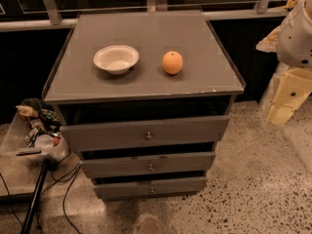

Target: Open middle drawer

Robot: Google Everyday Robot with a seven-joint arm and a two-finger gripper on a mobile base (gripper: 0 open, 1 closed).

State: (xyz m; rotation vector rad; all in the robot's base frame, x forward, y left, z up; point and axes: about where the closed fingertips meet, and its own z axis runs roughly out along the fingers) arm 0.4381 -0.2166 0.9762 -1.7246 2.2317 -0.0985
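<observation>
Clutter fills a clear bin [30, 141] on the floor left of the cabinet; on the cabinet's grey surface [146, 79] we see a white bowl [116, 58] and an orange [172, 62] beside it, apart. The middle drawer [117, 165] sits lower than and well left of the end effector [285, 104], which hangs beyond the cabinet's right side; we cannot tell how far open it is. The drawer's flat grey front has one small round knob [150, 167] at centre.

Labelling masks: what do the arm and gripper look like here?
Right edge of view: the arm is a rounded white shell with small black dots; the gripper below it is pale yellow and blocky, with one dark spot.
</observation>
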